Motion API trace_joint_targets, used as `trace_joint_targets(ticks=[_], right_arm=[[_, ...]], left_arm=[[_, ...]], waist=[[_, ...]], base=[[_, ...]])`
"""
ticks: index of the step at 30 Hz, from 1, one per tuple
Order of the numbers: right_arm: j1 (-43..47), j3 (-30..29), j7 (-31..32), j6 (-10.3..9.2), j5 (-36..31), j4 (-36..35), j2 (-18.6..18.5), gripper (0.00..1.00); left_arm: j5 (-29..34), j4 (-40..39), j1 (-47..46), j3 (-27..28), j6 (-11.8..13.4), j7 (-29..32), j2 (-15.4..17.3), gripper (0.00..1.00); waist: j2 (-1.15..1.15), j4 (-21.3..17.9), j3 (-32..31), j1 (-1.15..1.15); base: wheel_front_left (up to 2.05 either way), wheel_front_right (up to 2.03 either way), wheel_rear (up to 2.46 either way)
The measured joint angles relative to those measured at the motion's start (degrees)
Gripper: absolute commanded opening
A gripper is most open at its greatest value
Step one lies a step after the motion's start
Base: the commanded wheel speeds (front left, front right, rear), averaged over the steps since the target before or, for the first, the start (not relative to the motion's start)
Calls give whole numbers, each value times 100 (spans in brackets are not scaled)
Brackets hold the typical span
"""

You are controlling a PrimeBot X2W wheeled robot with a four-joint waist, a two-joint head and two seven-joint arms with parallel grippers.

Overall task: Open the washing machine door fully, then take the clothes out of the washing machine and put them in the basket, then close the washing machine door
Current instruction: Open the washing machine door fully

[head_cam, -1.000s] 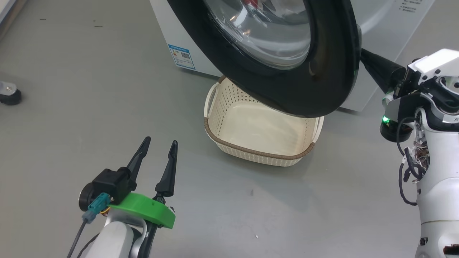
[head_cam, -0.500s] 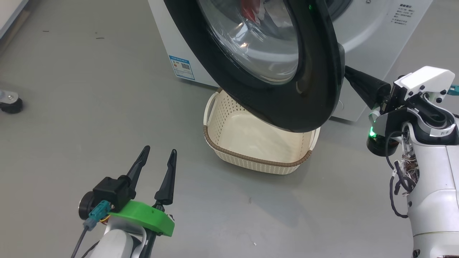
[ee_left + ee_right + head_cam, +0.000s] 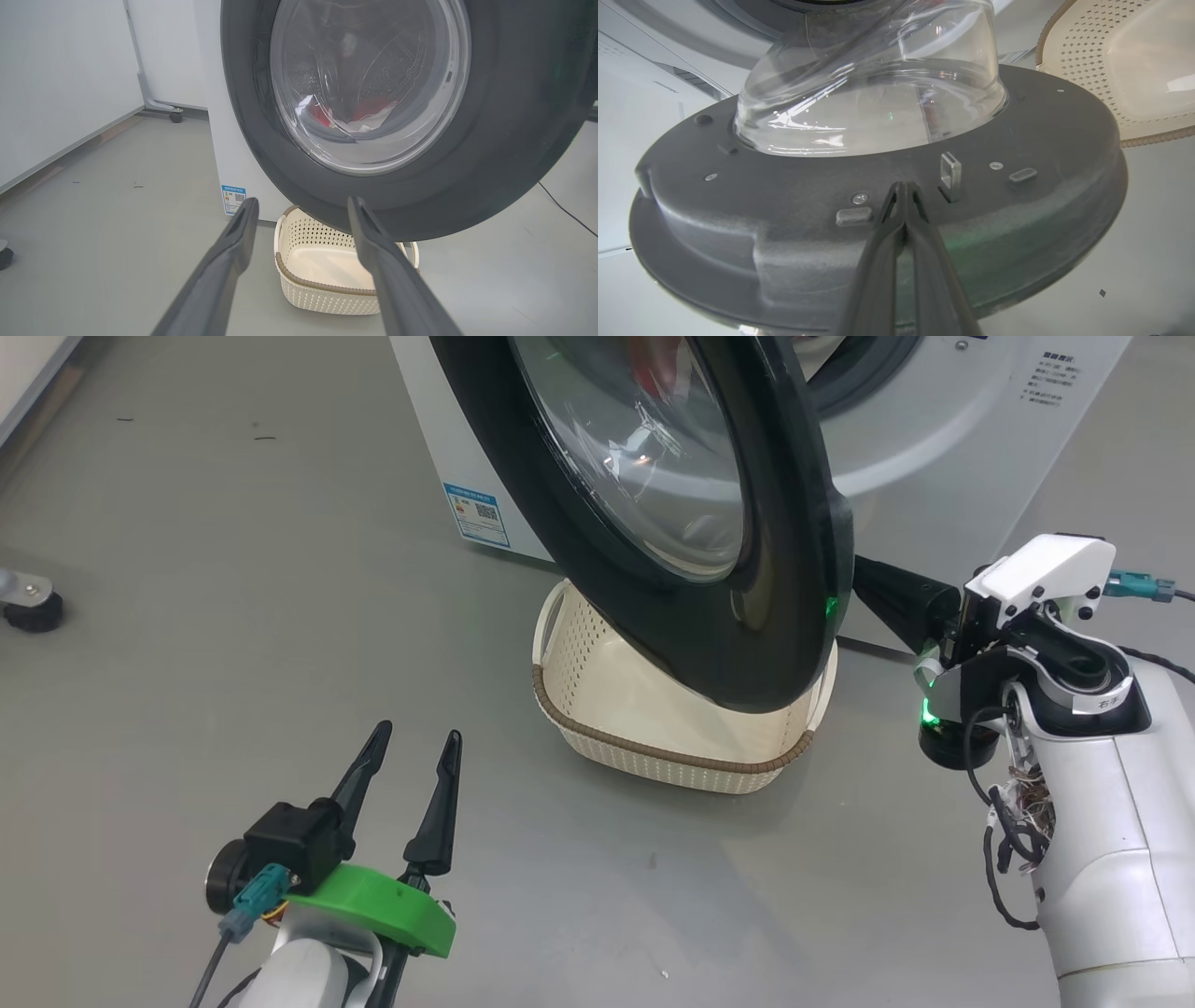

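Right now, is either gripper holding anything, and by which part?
Nothing is held. The right gripper is shut empty, tips against the inner face of the washing machine door, beside its latch. The left gripper is open and empty.

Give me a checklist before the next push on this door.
1. Full opening of washing machine door: not ok, partly swung, hanging over basket.
2. Contact of right gripper: ok, jaws shut, tips against the door's inner face.
3. Empty basket: ok.
4. Load: clothes inside washing machine, seen through the glass: ok.
5. Free left gripper: ok, jaws open, holding nothing.
6. Hinge limit: cannot tell.
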Motion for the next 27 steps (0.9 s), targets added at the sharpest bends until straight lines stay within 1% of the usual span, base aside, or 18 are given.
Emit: trace_joint_targets(ticks=[2,9,14,18,27], right_arm=[[34,111,1,1,8,-27,0,0],[193,524,65,0,544,-96,0,0],[246,835,66,0,734,-130,0,0],[322,1046,63,0,1006,-160,-3,0],[360,1747,-22,0,1377,-293,-4,0]], left_arm=[[18,0,0,-5,0,0,0,100],[30,2,3,-35,0,0,2,100],[31,5,23,-69,0,0,13,100],[32,5,41,-71,0,0,46,100],[38,-1,86,-93,0,0,83,100]], waist=[[0,3,-9,0],[0,18,-62,0],[0,20,-114,0],[0,14,-149,0],[0,5,-165,0]], base=[[0,0,0],[0,0,0],[0,0,0],[0,0,0],[0,0,0]])
